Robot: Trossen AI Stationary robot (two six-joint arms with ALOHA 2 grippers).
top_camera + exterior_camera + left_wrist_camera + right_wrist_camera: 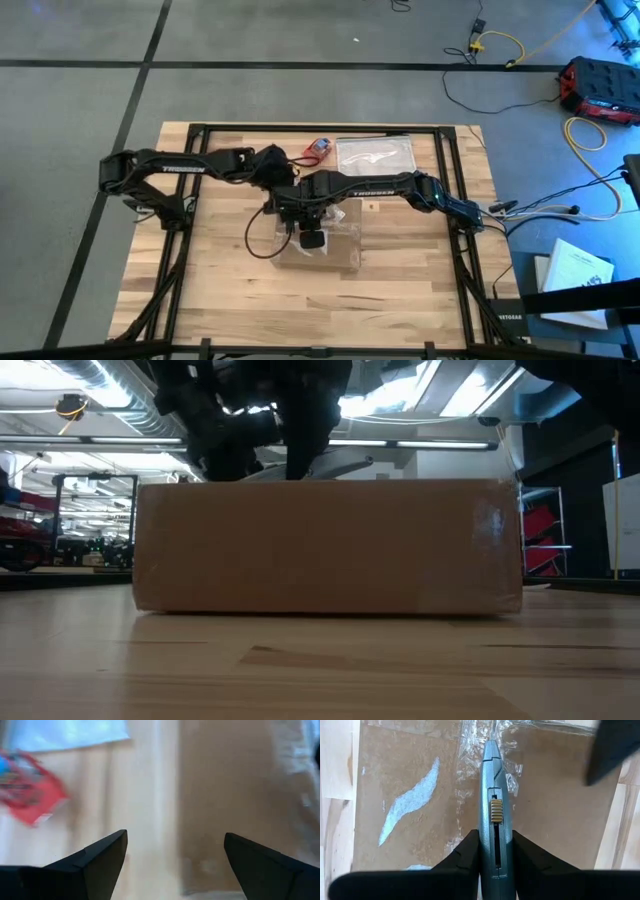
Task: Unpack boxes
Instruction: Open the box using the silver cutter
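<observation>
The shallow brown cardboard box [322,246] lies flat on the wooden table [220,290]; in the low view the box [330,545] fills the middle. My right gripper [495,865] hovers over the box top, shut on a grey-blue utility knife [492,795]. The knife's tip is at the crumpled clear tape [475,750] along the box's seam. My left gripper [175,840] is open and holds nothing; it hangs above the box's far left edge [182,795]. One of its dark fingers [615,745] shows in the right wrist view. My right gripper pinches the knife's handle [494,837] between its two fingers [465,855], one on each flat side. The fingers point steeply down and lie along the knife, which sticks out beyond them toward the box top. Whether the tip touches the tape I cannot tell.
A small red-and-blue object [320,147] and a clear silvery plastic bag [375,155] lie on the table at its far edge, beyond the box. Bare wood stretches to the near left and near right of the box.
</observation>
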